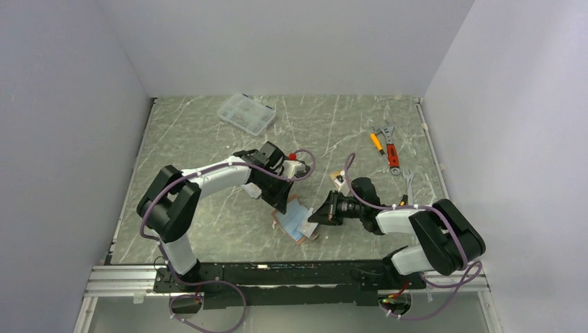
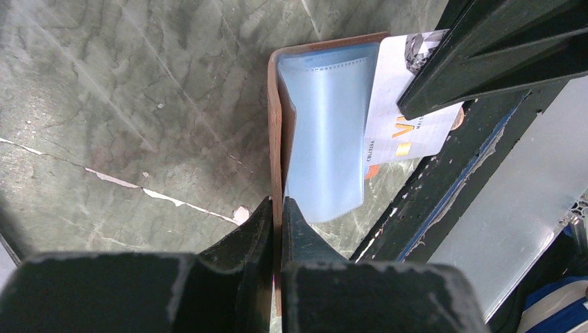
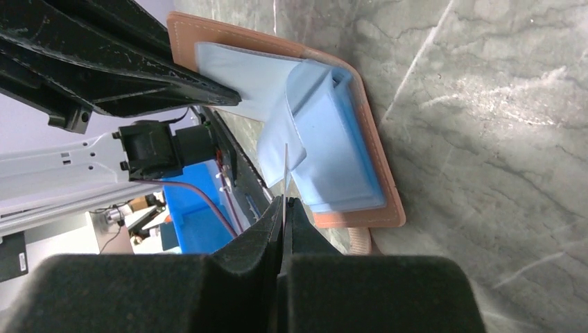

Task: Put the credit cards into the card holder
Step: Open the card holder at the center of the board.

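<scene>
Left gripper [image 2: 277,215]: jaws nearly pressed together, pinching the near end of the flat pinkish-brown leather card holder [image 2: 274,118]. The holder lies open on the grey-green marbled table [image 1: 208,139], between the two arms and just ahead of their bases. Its pale blue clear plastic sleeves [image 2: 326,139] face up; in the right wrist view one leaf is lifted and curled. Right gripper [image 3: 285,206]: jaws pressed together on a thin silver-white rectangular credit card [image 2: 409,128], seen edge-on from its own wrist camera.

Key relation: the card sits at the sleeves' free long edge, the side away from the brown spine, touching or just over it. The holder is directly ahead of the right gripper's tips. The holder's long axis points away from the left gripper and runs diagonally in the top view. The card's long axis looks roughly parallel to it, slightly tilted. The right arm carries the card; the left arm only anchors the holder.

Likely next step: slide the card sideways towards the spine, into a sleeve mouth. Cannot tell whether its leading edge is already inside a pocket. The other two cards are not clearly visible.
</scene>
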`<state>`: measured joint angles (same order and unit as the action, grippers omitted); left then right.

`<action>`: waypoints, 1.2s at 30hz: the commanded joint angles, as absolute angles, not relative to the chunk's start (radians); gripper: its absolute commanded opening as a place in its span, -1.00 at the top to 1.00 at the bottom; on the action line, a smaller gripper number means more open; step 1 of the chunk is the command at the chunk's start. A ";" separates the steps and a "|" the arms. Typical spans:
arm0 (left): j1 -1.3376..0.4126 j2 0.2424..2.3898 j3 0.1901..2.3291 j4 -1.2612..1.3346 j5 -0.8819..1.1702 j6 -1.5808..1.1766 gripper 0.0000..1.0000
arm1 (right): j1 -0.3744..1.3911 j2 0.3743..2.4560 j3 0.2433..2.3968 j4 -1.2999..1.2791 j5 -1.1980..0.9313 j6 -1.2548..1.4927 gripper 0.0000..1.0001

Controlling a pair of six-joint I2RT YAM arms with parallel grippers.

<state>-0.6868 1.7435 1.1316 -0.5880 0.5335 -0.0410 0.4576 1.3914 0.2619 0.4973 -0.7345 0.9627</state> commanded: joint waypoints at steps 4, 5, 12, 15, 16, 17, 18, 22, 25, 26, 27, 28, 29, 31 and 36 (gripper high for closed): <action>-0.695 1.694 1.120 -0.577 0.550 -0.030 0.80 | 0.454 1.425 0.303 0.587 -0.757 0.984 1.00; -0.695 1.694 1.121 -0.578 0.548 -0.028 0.79 | 0.454 1.434 0.308 0.600 -0.761 0.992 1.00; -0.694 1.686 1.107 -0.566 0.539 -0.039 0.42 | 0.458 1.499 0.357 0.676 -0.770 1.023 1.00; -0.691 1.688 1.101 -0.561 0.539 -0.046 0.33 | 0.473 1.532 0.373 0.713 -0.775 1.041 1.00; -0.688 1.690 1.100 -0.560 0.546 -0.049 0.30 | 0.482 1.540 0.377 0.726 -0.774 1.048 1.00; -0.683 1.690 1.101 -0.557 0.557 -0.055 0.27 | 0.490 1.552 0.381 0.739 -0.773 1.052 1.00; -0.677 1.690 1.101 -0.554 0.566 -0.060 0.26 | 0.499 1.563 0.384 0.749 -0.772 1.058 1.00; -0.654 1.688 1.094 -0.542 0.614 -0.080 0.23 | 0.532 1.606 0.394 0.796 -0.774 1.080 1.00; -0.621 1.674 1.080 -0.525 0.654 -0.094 0.20 | 0.549 1.633 0.405 0.810 -0.778 1.086 1.00; -0.609 1.665 1.073 -0.519 0.665 -0.097 0.18 | 0.554 1.641 0.409 0.812 -0.778 1.086 1.00; -0.600 1.658 1.066 -0.514 0.675 -0.100 0.15 | 0.557 1.649 0.413 0.815 -0.778 1.088 1.00; -0.594 1.650 1.058 -0.511 0.682 -0.104 0.12 | 0.560 1.655 0.417 0.816 -0.778 1.088 1.00; -0.589 1.642 1.051 -0.503 0.690 -0.108 0.09 | 0.565 1.660 0.422 0.817 -0.777 1.088 1.00; -0.585 1.634 1.044 -0.500 0.696 -0.110 0.05 | 0.571 1.676 0.430 0.823 -0.776 1.091 1.00; -0.577 1.654 1.060 -0.500 0.714 -0.124 0.04 | 0.584 1.719 0.440 0.855 -0.774 1.105 1.00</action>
